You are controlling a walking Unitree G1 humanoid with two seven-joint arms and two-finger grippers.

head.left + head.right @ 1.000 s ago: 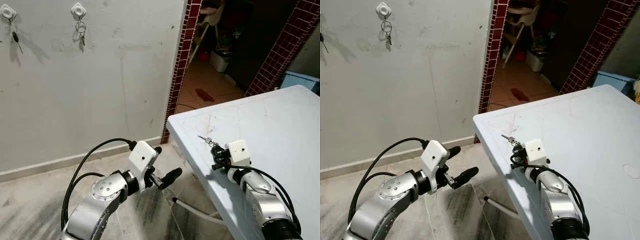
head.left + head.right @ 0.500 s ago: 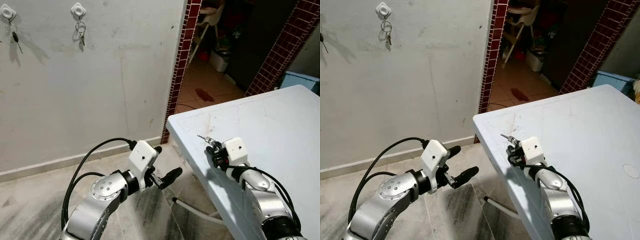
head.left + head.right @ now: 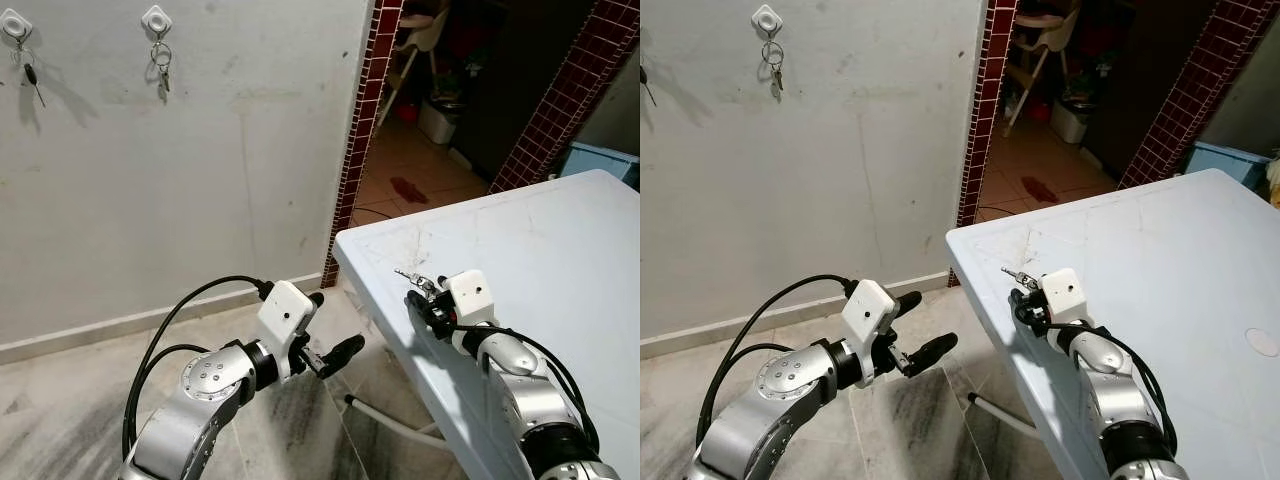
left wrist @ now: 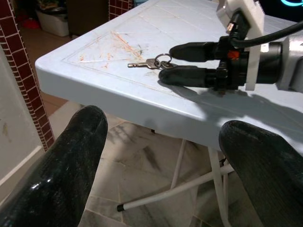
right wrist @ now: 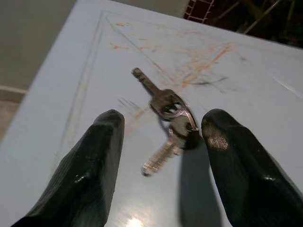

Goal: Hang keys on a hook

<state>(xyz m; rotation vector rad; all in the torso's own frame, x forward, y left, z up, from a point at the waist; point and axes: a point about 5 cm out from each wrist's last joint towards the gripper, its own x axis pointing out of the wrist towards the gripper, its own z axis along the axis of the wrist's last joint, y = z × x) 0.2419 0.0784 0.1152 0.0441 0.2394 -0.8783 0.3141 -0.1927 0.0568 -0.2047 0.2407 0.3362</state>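
Observation:
A small bunch of keys (image 5: 168, 111) on a ring lies flat on the white table (image 3: 540, 240), near its left corner. My right gripper (image 5: 163, 118) is open and low over the table. Its two black fingers stand either side of the keys without closing on them; the left wrist view shows them (image 4: 151, 62) between those fingers too. My left gripper (image 3: 335, 322) is open and empty, held out over the floor left of the table. Two white hooks are on the wall: one (image 3: 157, 18) carries a key ring (image 3: 161, 65), the other (image 3: 15, 24) a single key.
A brick-tiled doorway (image 3: 365, 120) opens behind the table into a dim room with a chair and boxes. The table's white legs (image 3: 395, 425) cross below its near edge. A blue bin (image 3: 605, 160) stands at the far right. Marble floor (image 3: 60, 400) runs to the wall.
My right gripper has barely moved, and its fingers flank the keys. The left arm has not moved.

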